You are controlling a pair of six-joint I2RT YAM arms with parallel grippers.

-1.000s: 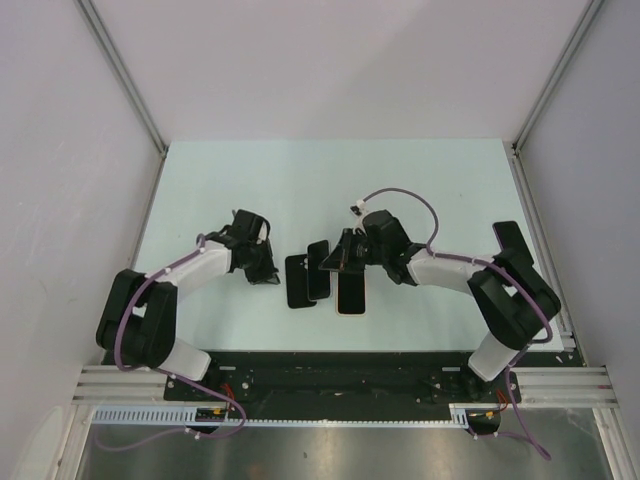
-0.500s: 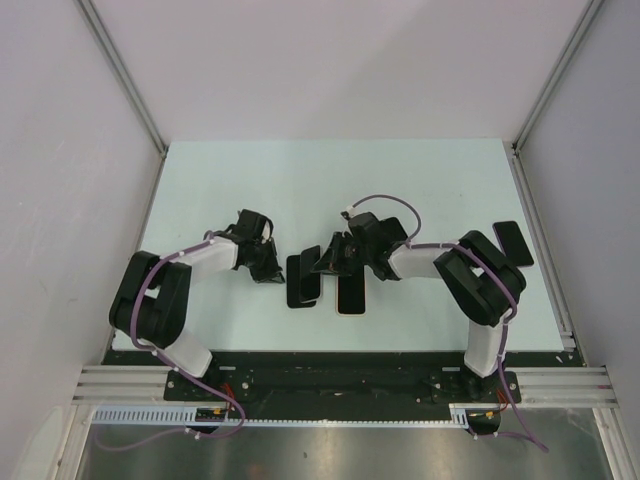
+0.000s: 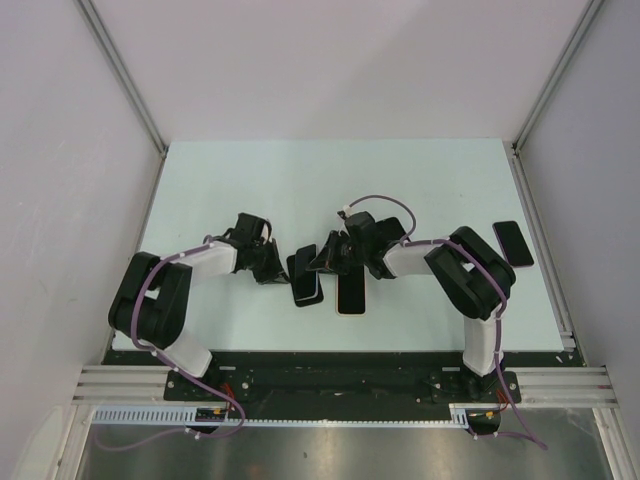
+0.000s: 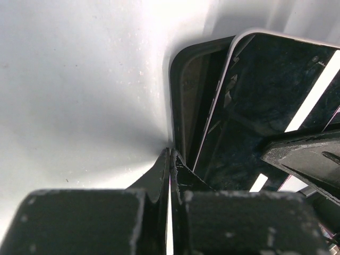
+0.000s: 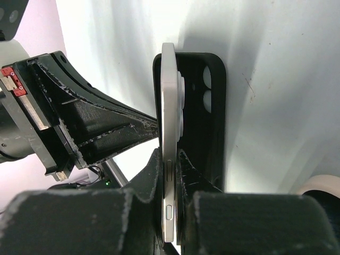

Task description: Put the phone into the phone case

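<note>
Our right gripper (image 5: 169, 159) is clamped narrow on the phone (image 5: 168, 106), pinching it across its thin body. The phone stands tilted, with its camera bumps turned toward the phone case (image 5: 215, 122) just past the fingertips. From the left wrist view, the phone's near long edge seems to sit inside the case rim while the far edge rides high, though we cannot tell how deep it is seated.

Our left gripper (image 4: 170, 159) has its fingers pressed together with nothing between them. Its tips touch the rim of the case partway along the long side nearest them.

We judge these to be the risks:

- **Case pivots away:** We brace the case at a single point on its long side, so a sideways push from the right gripper could swing it around our left tips and out from under the phone.
- **Left tips ride over the rim:** They could then block the pocket.
- **Phone slips:** The pinch is on smooth faces and may twist or slide if we press down hard.
- **Lenses miss the cutout:** The phone would then jam crooked.
- **Right fingers get trapped:** They could wedge between phone and case wall.
- **Nearby object gets nudged:** A second dark slab (image 3: 350, 296) lies just beside the right gripper, and a careless sweep would move it.
</note>
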